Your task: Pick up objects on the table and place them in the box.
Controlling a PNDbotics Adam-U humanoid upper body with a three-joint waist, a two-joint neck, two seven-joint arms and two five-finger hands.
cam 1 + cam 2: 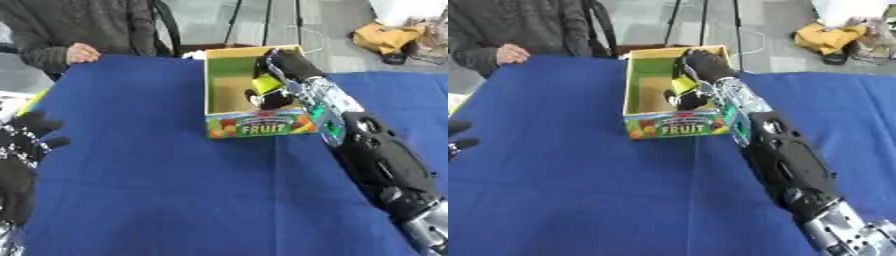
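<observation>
An open cardboard box (259, 125) with "FRUIT" printed on its front wall stands on the blue table, near the far middle. My right hand (289, 64) reaches over the box's right wall and down into it, fingers curled round a yellow object (265, 82). My left hand (26, 137) hovers over the left edge of the table, fingers relaxed and holding nothing.
The blue cloth (175, 190) covers the whole table. A person sits at the far left corner with a hand (80, 52) on the table edge. Yellow and dark clutter (389, 37) lies on the floor beyond the table.
</observation>
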